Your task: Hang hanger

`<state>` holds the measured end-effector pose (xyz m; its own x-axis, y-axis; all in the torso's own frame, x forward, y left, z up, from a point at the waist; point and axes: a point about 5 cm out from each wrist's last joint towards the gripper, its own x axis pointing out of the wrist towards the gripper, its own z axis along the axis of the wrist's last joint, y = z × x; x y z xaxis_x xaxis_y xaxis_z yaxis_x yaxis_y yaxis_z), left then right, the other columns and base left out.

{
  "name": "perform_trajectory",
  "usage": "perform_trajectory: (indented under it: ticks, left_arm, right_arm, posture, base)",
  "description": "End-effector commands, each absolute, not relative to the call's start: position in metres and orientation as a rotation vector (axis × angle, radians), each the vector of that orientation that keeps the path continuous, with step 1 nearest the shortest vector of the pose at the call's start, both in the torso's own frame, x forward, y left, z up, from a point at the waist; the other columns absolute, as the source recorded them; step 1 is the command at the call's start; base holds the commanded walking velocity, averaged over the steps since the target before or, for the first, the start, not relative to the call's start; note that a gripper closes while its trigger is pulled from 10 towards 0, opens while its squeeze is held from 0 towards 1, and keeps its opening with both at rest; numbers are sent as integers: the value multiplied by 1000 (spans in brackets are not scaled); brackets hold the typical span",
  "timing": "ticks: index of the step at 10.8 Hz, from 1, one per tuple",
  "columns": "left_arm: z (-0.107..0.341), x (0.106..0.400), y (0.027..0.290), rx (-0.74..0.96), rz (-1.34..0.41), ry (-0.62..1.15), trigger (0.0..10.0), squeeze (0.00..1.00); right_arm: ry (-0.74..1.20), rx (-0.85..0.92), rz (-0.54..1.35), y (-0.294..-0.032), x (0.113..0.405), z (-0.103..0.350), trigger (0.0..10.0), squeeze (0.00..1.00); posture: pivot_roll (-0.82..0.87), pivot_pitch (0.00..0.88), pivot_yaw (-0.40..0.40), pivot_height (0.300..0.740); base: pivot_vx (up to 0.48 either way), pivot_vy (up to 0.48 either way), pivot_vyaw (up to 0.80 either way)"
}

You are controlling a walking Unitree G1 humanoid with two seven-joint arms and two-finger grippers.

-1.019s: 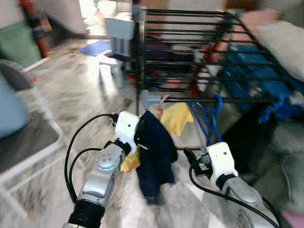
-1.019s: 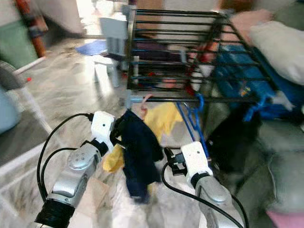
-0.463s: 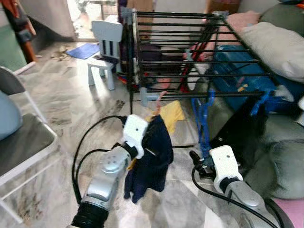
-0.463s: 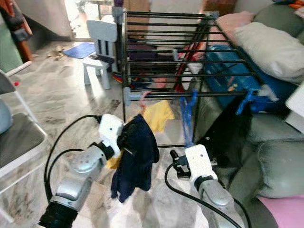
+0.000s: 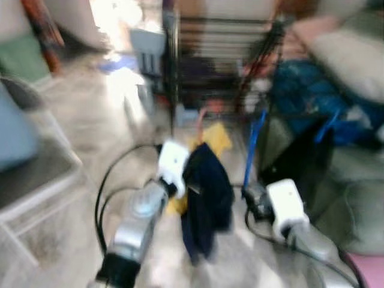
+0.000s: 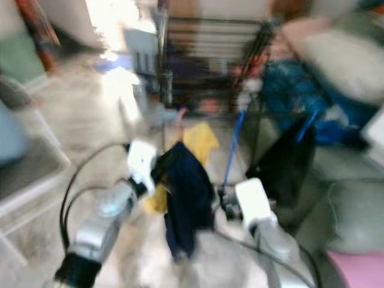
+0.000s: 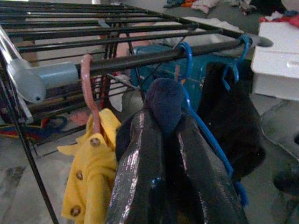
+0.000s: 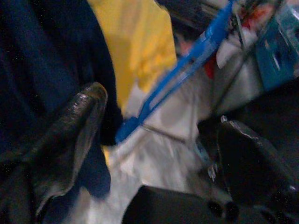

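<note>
A: While your head cams are blurring, what's the left gripper (image 7: 175,140) doing?

B: You're pinching the navy garment (image 7: 167,100) between its two black fingers (image 7: 135,177), jaws pressed onto the cloth. It's hanging down from the gripper, in front of the drying rack (image 7: 117,35).

A: Hanger itself?

B: Can't make out the hanger under the navy cloth. You're holding it just below the rack's front bar (image 7: 154,56), not touching. A pink hook (image 7: 88,88) is sitting on that bar w/ a yellow garment (image 7: 91,177) under it; a blue hanger (image 7: 205,135) is hooked beside it, then a black garment (image 7: 233,126).

A: Right gripper (image 8: 159,154)?

B: You're keeping it low near the navy cloth, jaws spread wide, nothing between them. Blue hanger's arm is running across past its fingers.
</note>
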<state>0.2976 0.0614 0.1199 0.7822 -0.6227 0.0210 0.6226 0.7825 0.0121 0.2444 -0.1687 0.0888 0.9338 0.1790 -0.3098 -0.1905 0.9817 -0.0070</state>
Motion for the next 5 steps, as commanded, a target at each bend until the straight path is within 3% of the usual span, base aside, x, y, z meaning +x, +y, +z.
perform_trajectory:
  ticks: [1, 5]
  left_arm:
    - [129, 300, 55, 18, -685, -55, 10000, 0]
    - [127, 295, 54, 19, -685, -33, 10000, 0]
  right_arm:
    - [332, -22, 192, -169, 246, 86, 10000, 0]
    - [361, -17, 177, -166, 241, 78, 10000, 0]
  posture:
    - [-14, 0, -32, 740]
    - [-9, 0, -35, 740]
  base:
    - [0, 0, 0]
    - [0, 0, 0]
